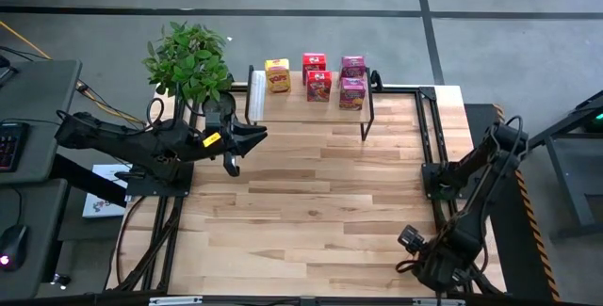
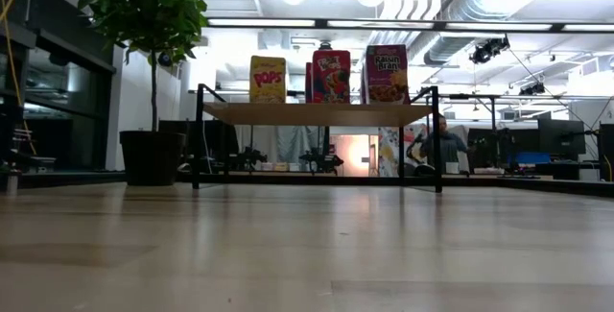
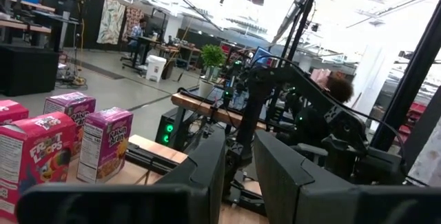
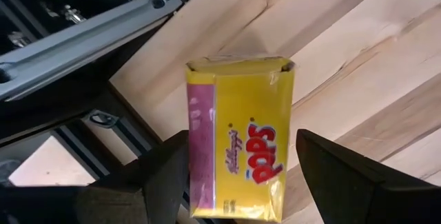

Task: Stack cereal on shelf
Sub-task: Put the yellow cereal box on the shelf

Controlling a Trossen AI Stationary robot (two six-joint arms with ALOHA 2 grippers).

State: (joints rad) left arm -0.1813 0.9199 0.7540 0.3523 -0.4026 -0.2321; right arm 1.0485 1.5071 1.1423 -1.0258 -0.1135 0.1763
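The shelf (image 1: 311,108), a light wood top on black wire legs, stands at the table's far edge. On it stand a yellow cereal box (image 1: 277,75), two red ones (image 1: 317,74) and two pink ones (image 1: 352,80). They also show in the low view (image 2: 329,75). My left gripper (image 1: 247,146) hovers by the shelf's left end, its fingers (image 3: 207,176) all but together and empty. My right gripper (image 1: 424,259) is at the table's near right corner, open over a second yellow cereal box (image 4: 241,141), which the arm hides in the high view. My right gripper has the yellow box between its two fingers, one toward the pink narrow side (image 4: 196,155), the other toward the opposite side (image 4: 286,148). The fingers reach along the box, whose end flap (image 4: 241,62) points away from them. I cannot tell whether it rests on the table.
A potted plant (image 1: 188,61) stands left of the shelf. Black frame rails (image 1: 429,127) run along the table's sides and near the right gripper (image 4: 83,38). Bare wood lies between the shelf and the near edge (image 1: 311,221). A person (image 2: 443,144) sits in the room behind.
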